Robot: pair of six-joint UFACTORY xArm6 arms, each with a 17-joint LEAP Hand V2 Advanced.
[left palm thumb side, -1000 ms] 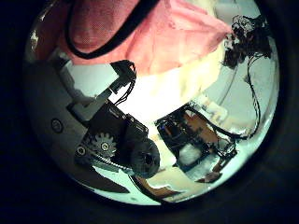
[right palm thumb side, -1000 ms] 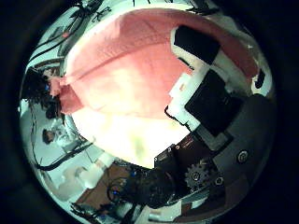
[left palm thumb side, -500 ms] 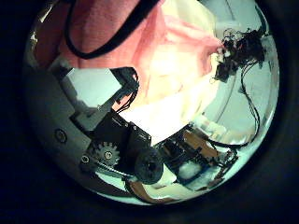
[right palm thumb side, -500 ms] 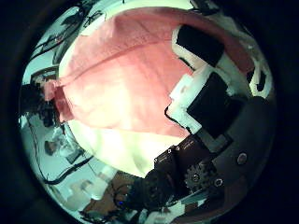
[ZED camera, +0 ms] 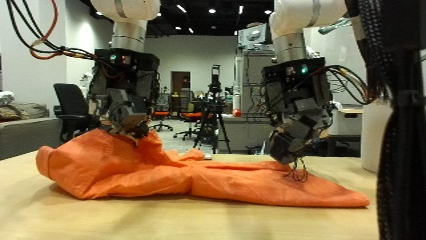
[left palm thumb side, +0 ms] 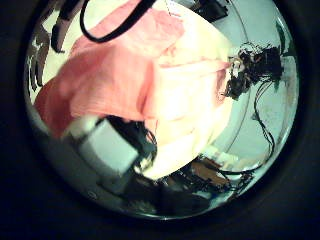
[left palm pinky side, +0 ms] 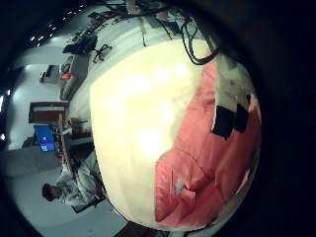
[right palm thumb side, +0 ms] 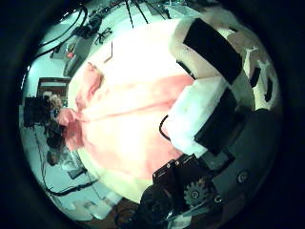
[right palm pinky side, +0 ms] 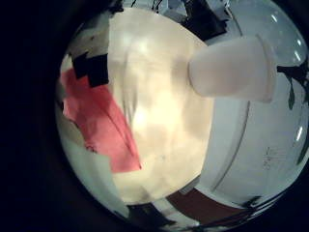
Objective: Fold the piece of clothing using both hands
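Left hand (ZED camera: 124, 112) pinches the orange garment's (ZED camera: 187, 170) raised edge; right hand (ZED camera: 296, 125) pinches its flatter end.

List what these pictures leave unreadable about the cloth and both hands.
- Left hand: outside view, fingertips sink into the orange garment, so the grip is unclear.
- Right hand: fingertips at the cloth's edge are too small to judge.
- Garment's far side: hidden by its own bunched folds.
- Table: cut off by the view's edges.

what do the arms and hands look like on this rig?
Both arms are white, round-sectioned tubes hanging from above. The left hand and right hand are blocky black assemblies with white finger segments; a small green light glows on each. The palm views show black geared parts on them.
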